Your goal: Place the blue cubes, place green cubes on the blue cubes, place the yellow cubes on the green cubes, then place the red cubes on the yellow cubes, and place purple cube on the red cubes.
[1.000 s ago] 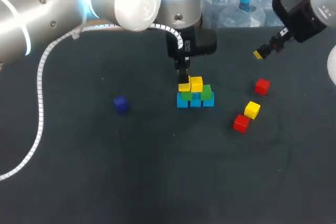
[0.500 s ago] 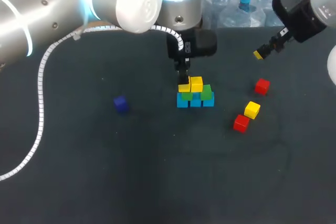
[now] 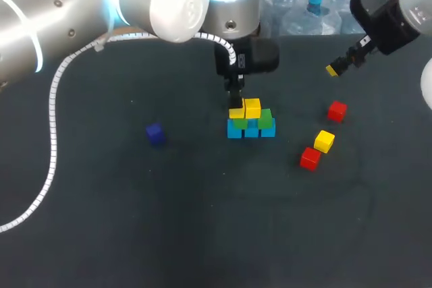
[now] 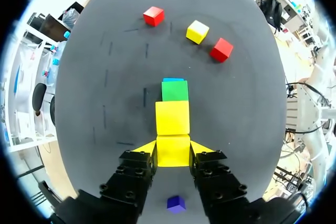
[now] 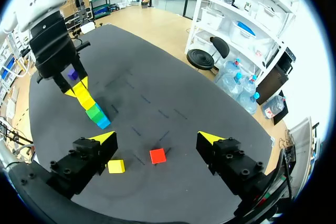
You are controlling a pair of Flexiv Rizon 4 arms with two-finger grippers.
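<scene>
Now, the stack: blue cubes (image 3: 251, 131) sit in a row in the middle of the table (image 3: 135, 220), with green cubes (image 4: 175, 91) on them and two yellow ones on top.
Held yellow cube (image 4: 173, 157): on the top layer, touching the second yellow cube (image 4: 172, 117).
Left gripper (image 4: 172, 147): points down over the stack, and its fingers pinch the held yellow cube from both sides.
Loose cubes: the loose yellow cube (image 3: 324, 141) lies between the far red cube (image 3: 337, 110) and the near red cube (image 3: 310, 158), right of the stack. The purple cube (image 3: 155, 133) sits alone on the left.
Right gripper (image 5: 157, 138): up high over the far right side, fingers spread wide.
</scene>
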